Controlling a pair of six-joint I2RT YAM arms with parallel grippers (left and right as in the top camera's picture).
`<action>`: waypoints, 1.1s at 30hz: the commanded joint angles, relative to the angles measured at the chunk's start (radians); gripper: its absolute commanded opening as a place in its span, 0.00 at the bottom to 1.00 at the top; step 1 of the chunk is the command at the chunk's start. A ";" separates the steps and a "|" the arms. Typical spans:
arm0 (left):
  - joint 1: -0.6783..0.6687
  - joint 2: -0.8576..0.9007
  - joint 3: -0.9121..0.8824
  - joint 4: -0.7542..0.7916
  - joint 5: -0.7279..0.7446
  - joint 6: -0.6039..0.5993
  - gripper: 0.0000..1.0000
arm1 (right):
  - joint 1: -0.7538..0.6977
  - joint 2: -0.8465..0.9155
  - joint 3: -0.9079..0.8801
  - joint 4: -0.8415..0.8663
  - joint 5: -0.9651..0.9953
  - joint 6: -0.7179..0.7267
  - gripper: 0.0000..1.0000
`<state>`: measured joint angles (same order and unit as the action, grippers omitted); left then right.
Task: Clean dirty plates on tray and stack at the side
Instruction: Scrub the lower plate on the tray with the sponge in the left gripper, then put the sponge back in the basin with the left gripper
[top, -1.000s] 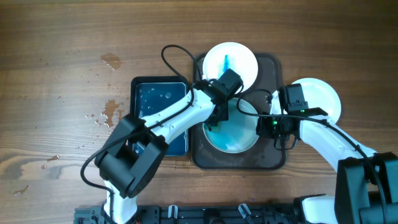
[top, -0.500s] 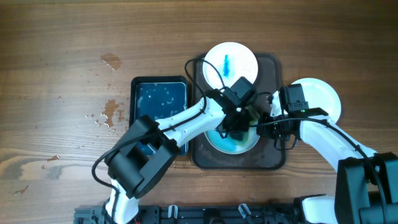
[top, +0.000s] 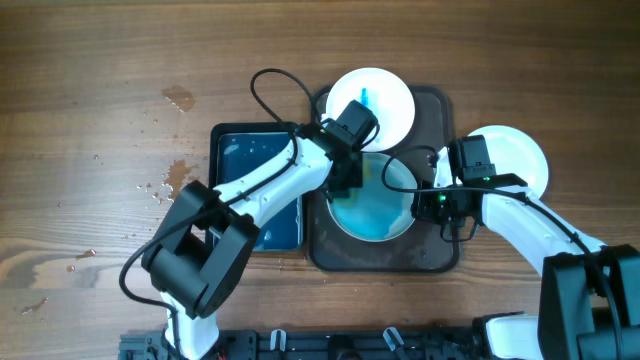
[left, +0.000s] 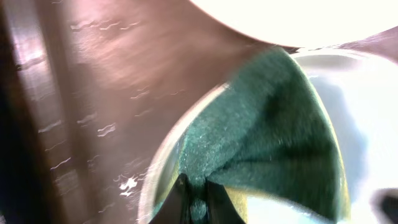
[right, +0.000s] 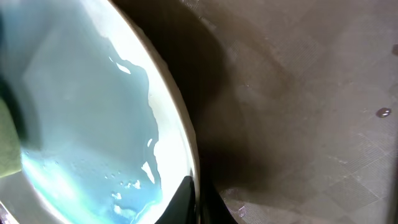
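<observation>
A dark tray (top: 432, 255) holds two white plates. The near plate (top: 375, 215) is smeared with blue liquid; the far plate (top: 385, 100) has a blue streak. My left gripper (top: 352, 178) is shut on a green-and-yellow sponge (left: 267, 137) pressed on the near plate's upper left rim (left: 163, 167). My right gripper (top: 428, 203) is shut on the near plate's right rim (right: 186, 155), with the blue film (right: 81, 112) beside it. A clean white plate (top: 520, 160) lies on the table right of the tray.
A blue water basin (top: 240, 160) stands left of the tray. Water drops mark the wood (top: 175, 180) further left. Cables loop over the far plate.
My left gripper swept the sponge from the near plate's left side across to its right, then back to the upper left rim. The right gripper stayed on the rim.
</observation>
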<state>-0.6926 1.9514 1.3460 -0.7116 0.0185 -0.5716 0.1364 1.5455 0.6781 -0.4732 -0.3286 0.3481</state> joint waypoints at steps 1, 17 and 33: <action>-0.035 0.059 -0.005 0.124 0.208 0.014 0.04 | -0.005 0.020 -0.023 -0.011 0.064 -0.004 0.04; -0.112 0.116 -0.005 0.113 0.330 0.051 0.04 | -0.005 0.020 -0.023 -0.013 0.056 -0.004 0.04; 0.182 -0.251 -0.005 -0.137 0.201 0.117 0.04 | -0.005 0.019 -0.023 -0.013 0.057 -0.005 0.04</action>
<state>-0.5613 1.8503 1.3426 -0.8253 0.1944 -0.4793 0.1345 1.5455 0.6773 -0.4740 -0.3325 0.3546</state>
